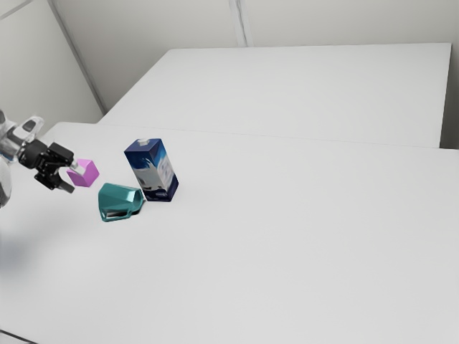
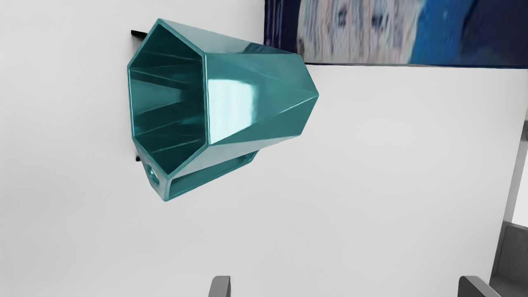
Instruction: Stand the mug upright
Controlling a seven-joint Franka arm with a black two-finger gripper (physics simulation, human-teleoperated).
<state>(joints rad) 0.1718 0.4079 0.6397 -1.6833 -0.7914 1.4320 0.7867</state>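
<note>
Mug (image 1: 120, 201): on its side on the table (image 1: 287, 236), mouth sideways, close by the carton (image 1: 153, 170), contact perhaps, hard to tell | gripper (image 2: 345, 278): fingers wide apart, nothing between | upright step: best squeeze the body squarely, clear of handle (image 2: 210, 177) and carton, lift slightly, turn base down, release once flat

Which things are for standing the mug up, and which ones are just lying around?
For the job:
- the teal mug, lying on its side
- the gripper, open, which has to stand it up

Just there:
- the blue and white carton, standing near the mug
- the pink cube
</note>
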